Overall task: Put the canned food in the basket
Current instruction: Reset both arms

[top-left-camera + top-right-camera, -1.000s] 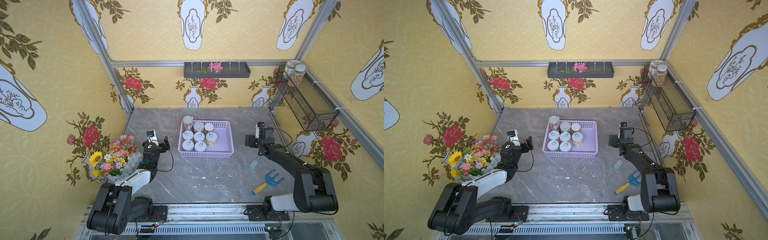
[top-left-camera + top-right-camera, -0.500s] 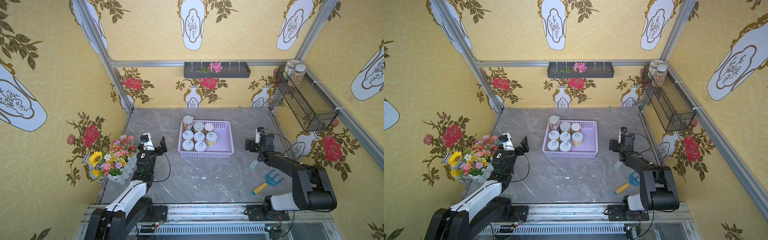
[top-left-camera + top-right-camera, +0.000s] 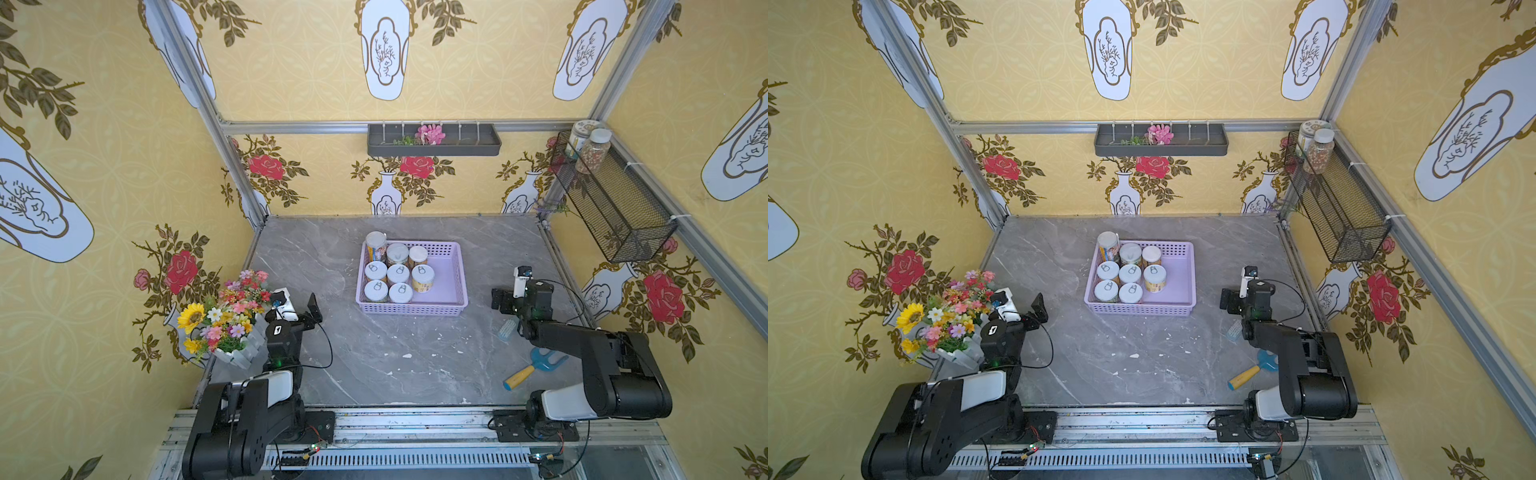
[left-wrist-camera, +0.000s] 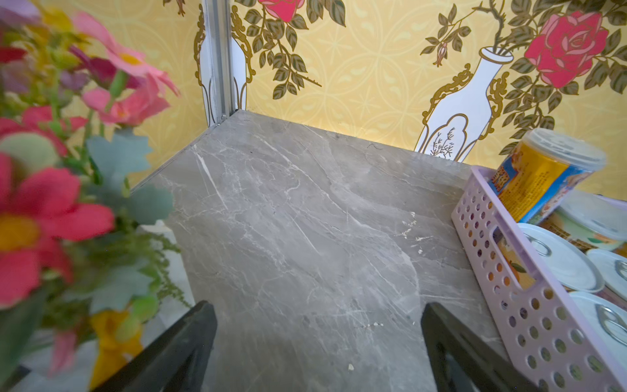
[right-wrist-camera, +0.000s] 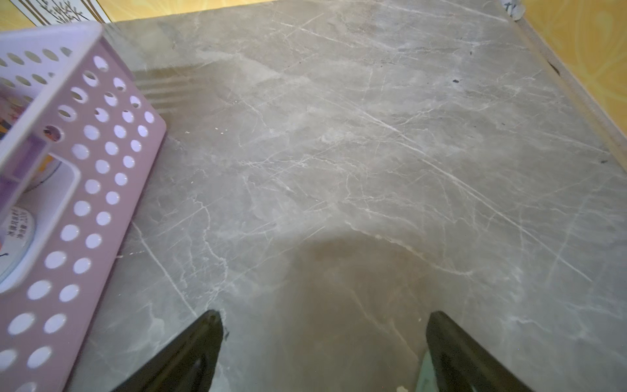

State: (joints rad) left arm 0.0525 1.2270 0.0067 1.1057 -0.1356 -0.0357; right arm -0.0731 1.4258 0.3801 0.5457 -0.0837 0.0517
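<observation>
The lavender basket stands mid-table in both top views. Several tins of canned food stand upright in its left half, a taller blue-yellow one in the far left corner. My left gripper is open and empty beside the flowers, well left of the basket; its wrist view shows the basket wall and the tall can. On the basket's right, my right gripper is open over bare table, apart from the basket wall.
A flower pot crowds the left arm. A small blue brush and a blue rake with a yellow handle lie by the right arm. A black wire basket holding jars hangs on the right wall. White crumbs dot the front table.
The left arm has drawn back from near the basket toward the front left, beside the flowers. The right arm has pulled back slightly. Both grippers stayed open.
</observation>
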